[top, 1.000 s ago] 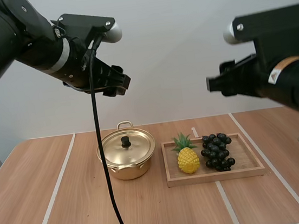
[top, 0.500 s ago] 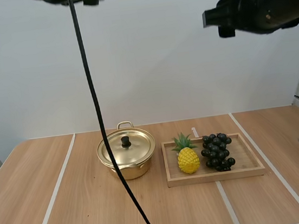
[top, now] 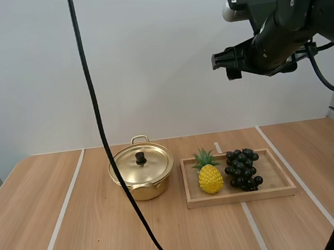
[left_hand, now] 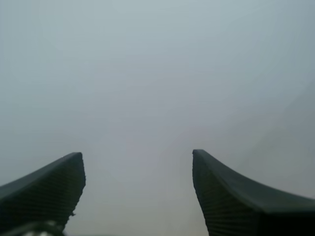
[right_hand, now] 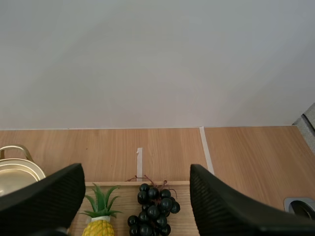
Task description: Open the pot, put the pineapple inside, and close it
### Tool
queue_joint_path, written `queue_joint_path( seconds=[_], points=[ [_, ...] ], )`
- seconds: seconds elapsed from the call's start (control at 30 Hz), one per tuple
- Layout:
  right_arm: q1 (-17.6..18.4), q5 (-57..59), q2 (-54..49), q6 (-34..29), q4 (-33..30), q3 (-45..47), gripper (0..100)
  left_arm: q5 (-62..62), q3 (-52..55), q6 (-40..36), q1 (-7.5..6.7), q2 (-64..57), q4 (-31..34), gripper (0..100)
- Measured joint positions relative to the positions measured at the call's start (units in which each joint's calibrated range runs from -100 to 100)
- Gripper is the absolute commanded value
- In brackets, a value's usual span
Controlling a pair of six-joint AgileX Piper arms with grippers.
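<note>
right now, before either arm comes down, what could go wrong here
The lid sits on the pot, and its small black knob gives little to pinch, so a grasp might slip. The pineapple stands close beside the grapes in the tray; the open right gripper could snag them.

Pot (top: 142, 175) left of tray (top: 275, 179); pineapple (top: 209, 177), grapes (top: 242, 169) on tray (pineapple leftmost).

Even, bright light, seemingly from overhead; soft shadow beneath the pot (top: 143, 190).
</note>
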State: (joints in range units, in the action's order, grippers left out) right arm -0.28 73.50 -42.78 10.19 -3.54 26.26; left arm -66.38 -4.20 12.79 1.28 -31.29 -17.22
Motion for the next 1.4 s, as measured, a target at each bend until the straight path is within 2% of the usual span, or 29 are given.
queue_joint_path(
  seconds=[0.4, 0.83, 1.2, 1.4],
  points=[
    [0.0, -1.19, 0.04, 1.15, 0.1, 0.0, 100, -31.95, -0.05, 0.4, 0.0, 14.11, 2.22, 100],
    [0.0, -1.79, 0.04, 2.86, 0.1, 0.0, 100, -33.39, 0.1, 0.4, 0.0, 20.21, 1.55, 100],
    [0.0, -1.79, 0.04, 2.86, 0.99, 0.0, 100, -33.62, 13.05, 3.56, 0.0, 23.79, 0.99, 100],
    [0.0, -1.79, 0.04, 2.86, 0.99, 0.0, 100, -33.62, 14.89, 4.62, 0.0, 26.94, -1.8, 100]
  ],
)
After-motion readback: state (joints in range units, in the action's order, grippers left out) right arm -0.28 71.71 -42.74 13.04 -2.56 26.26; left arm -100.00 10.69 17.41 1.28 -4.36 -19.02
